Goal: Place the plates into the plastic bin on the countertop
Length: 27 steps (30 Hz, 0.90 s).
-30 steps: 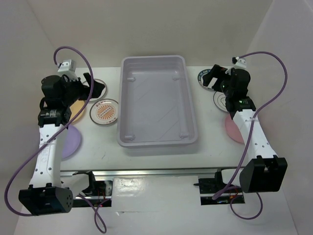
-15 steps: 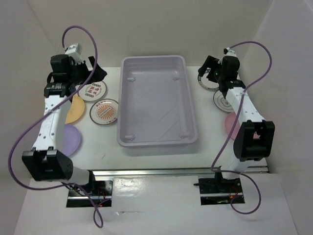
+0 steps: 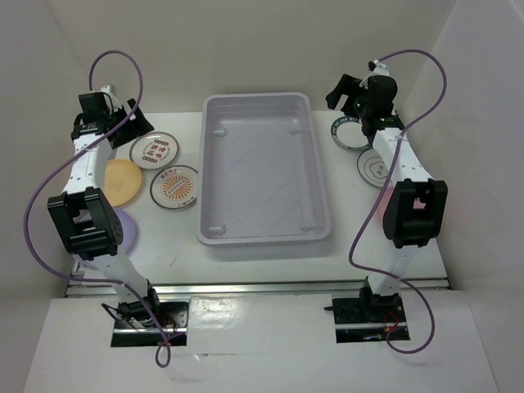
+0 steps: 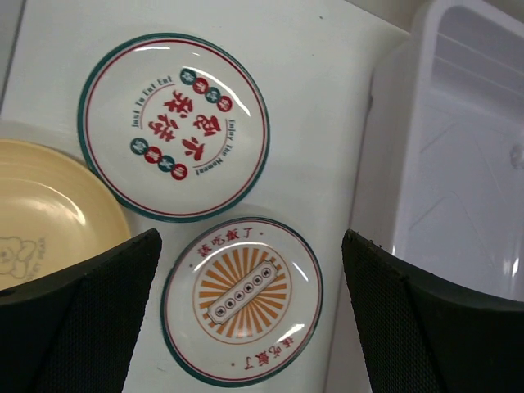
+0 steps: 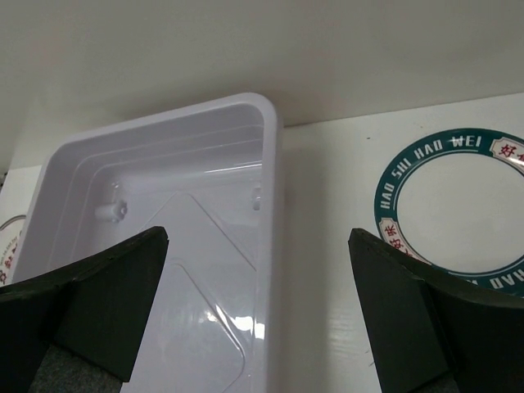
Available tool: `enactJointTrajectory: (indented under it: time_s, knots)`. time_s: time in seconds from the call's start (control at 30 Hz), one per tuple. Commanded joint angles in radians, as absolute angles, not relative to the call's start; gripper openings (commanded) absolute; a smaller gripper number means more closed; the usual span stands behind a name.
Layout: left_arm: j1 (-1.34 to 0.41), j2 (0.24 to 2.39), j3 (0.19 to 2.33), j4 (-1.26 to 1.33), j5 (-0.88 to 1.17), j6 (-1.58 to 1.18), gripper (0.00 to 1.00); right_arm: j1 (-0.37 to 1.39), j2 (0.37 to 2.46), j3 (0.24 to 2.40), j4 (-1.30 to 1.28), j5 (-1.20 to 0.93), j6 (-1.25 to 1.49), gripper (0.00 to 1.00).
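The empty plastic bin (image 3: 262,172) sits mid-countertop (image 3: 246,262). Left of it lie the red-marked plate (image 3: 155,151), the sunburst plate (image 3: 174,187), the yellow plate (image 3: 121,180) and a lavender plate (image 3: 125,231) half behind the left arm. My left gripper (image 3: 133,124) hangs open high above them; its view looks down on the sunburst plate (image 4: 242,301), the red-marked plate (image 4: 174,127) and the bin wall (image 4: 393,164). To the right lie the green-rimmed plate (image 3: 350,133) and the line-drawing plate (image 3: 375,168). My right gripper (image 3: 342,92) hangs open and empty over the bin's far right corner (image 5: 274,115), beside the green-rimmed plate (image 5: 393,196).
White walls close in the back and both sides. Purple cables (image 3: 49,188) loop off both arms. The right arm's elbow (image 3: 415,211) stands over the table's right side.
Both arms have moved, carrying the grippers down and toward the back. The red-marked plate and the yellow plate now show fully; the right elbow covers where a pink plate lay.
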<state>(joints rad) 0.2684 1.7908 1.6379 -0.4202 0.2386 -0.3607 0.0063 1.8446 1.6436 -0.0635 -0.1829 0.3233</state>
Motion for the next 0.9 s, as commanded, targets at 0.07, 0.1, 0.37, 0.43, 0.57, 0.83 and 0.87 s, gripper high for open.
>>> enactJointTrajectory:
  time_s: [0.07, 0.1, 0.37, 0.43, 0.57, 0.83, 0.87]
  knots:
    - [0.293, 1.819, 1.703, -0.390, 0.259, -0.293, 0.96, 0.005, 1.874, 1.675, 0.017, -0.242, 0.281, 1.00]
    - [0.304, 1.819, 1.703, -0.390, 0.250, -0.293, 0.96, 0.005, 1.875, 1.675, 0.017, -0.256, 0.281, 1.00]
    - [0.313, 1.856, 1.680, -0.503, 0.109, -0.321, 0.88, 0.005, 1.942, 1.733, -0.023, -0.310, 0.290, 1.00]
    - [0.313, 1.835, 1.623, -0.515, 0.020, -0.290, 0.86, 0.005, 1.942, 1.733, -0.023, -0.310, 0.290, 1.00]
    - [0.289, 1.835, 1.608, -0.552, -0.069, -0.255, 0.85, 0.005, 1.951, 1.733, -0.023, -0.301, 0.290, 1.00]
    - [0.253, 1.885, 1.580, -0.592, -0.204, -0.221, 0.76, 0.005, 1.960, 1.744, -0.043, -0.267, 0.281, 1.00]
    - [0.244, 1.894, 1.563, -0.583, -0.204, -0.212, 0.76, 0.005, 1.960, 1.744, -0.043, -0.256, 0.281, 1.00]
